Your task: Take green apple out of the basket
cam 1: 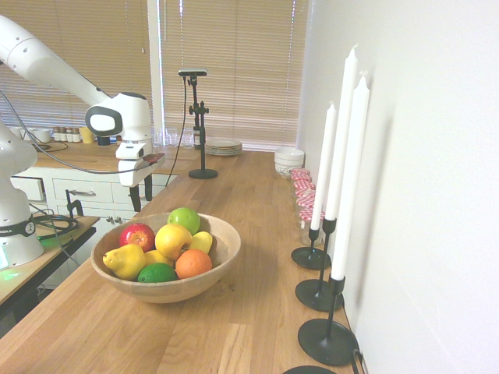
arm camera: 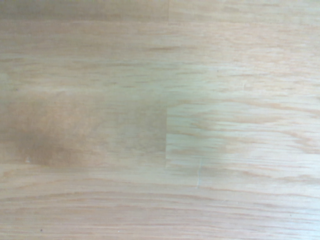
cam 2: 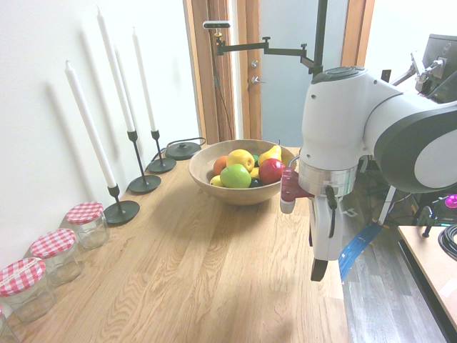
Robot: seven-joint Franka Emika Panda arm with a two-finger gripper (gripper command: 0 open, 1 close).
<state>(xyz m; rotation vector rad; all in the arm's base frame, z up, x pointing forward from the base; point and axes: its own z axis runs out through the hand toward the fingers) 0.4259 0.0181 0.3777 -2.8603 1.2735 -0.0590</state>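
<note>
The green apple (cam 1: 184, 219) lay in the basket (cam 1: 227, 260), resting among the other fruit on the side closer to the second exterior camera. The yellow apple (cam 1: 172, 240) sat just beside it, toward the middle of the pile, and the red apple (cam 1: 137, 237) lay near it. The orange (cam 1: 193, 263), the lime (cam 1: 157, 273) and a pear (cam 1: 125, 262) were on the side closer to the first exterior camera, and more yellow fruit (cam 1: 201, 242) showed between them and along the wall of the basket.

The gripper (cam 1: 141, 195) was open and held nothing, its two fingers apart and pointing down. It hung outside the basket, apart from all the fruit, near the long edge of the counter (cam 2: 187, 279). The wrist view showed only pale wood grain, somewhat blurred, with a darker shadowy patch.

Along the wall, tall white candles (cam 2: 91, 125) stood upright in black holders (cam 2: 121, 211), and jars (cam 2: 89, 226) with red-and-white checked lids stood in a row just beyond them. Stacked white bowls (cam 1: 289, 160) and a stack of plates (cam 1: 224, 147) stood farther along the counter, well apart from the basket
</note>
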